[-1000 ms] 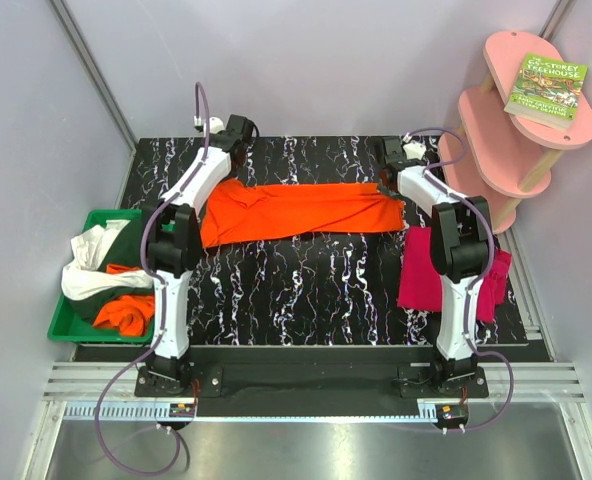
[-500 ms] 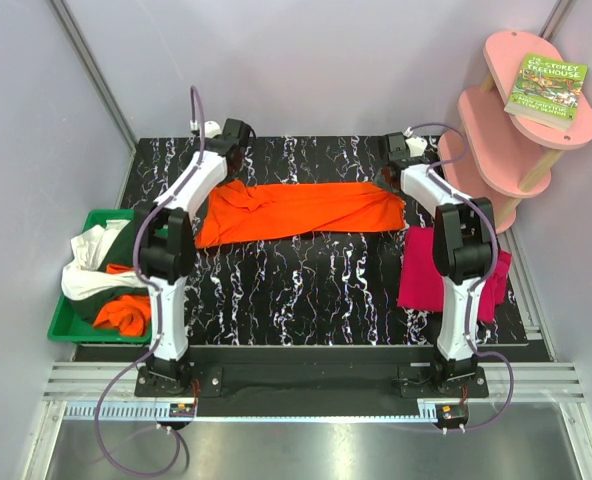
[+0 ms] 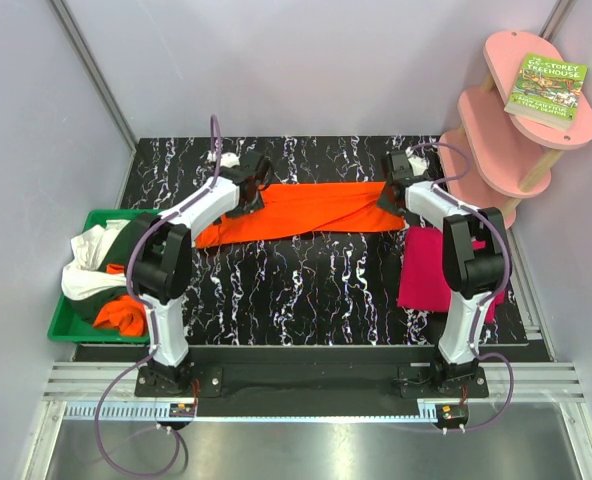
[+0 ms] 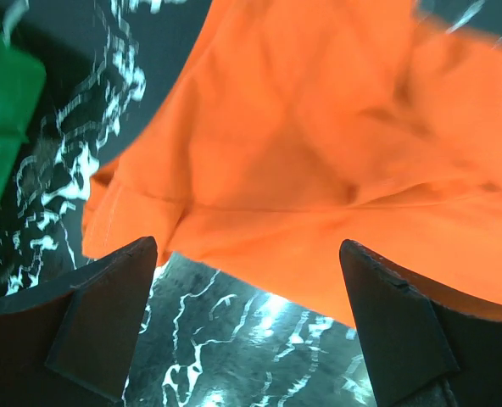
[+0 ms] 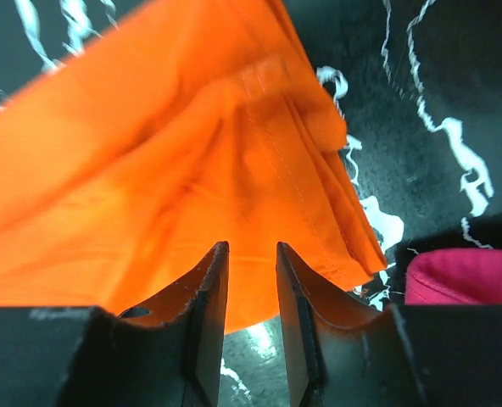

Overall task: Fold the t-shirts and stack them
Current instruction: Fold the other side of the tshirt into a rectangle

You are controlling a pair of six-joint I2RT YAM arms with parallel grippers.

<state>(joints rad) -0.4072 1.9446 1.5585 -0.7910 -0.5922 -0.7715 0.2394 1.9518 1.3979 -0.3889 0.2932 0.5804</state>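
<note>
A bright orange t-shirt [image 3: 306,208] lies folded into a long band across the back of the black marbled table [image 3: 306,290]. My left gripper [image 3: 254,192] hovers over its left end, jaws wide open and empty; the left wrist view shows cloth [image 4: 319,144] just beyond the fingers [image 4: 107,297]. At the shirt's right end my right gripper [image 3: 388,198] stands open by a narrow gap [image 5: 252,246], nothing between the fingers, with orange hem [image 5: 319,170] past them. A magenta-pink t-shirt [image 3: 423,272] lies folded at the right, partly under the right arm.
A green bin [image 3: 68,325] at the table's left edge holds white [image 3: 88,280], dark green and orange [image 3: 121,312] shirts. A pink tiered shelf [image 3: 506,130] with a book [image 3: 546,90] stands at the back right. Grey walls close in on three sides.
Both grippers have opened and let go of the orange shirt's ends. The left one swung right and nearer over the cloth; the right one's gap has narrowed again. The shirt lies flatter.
</note>
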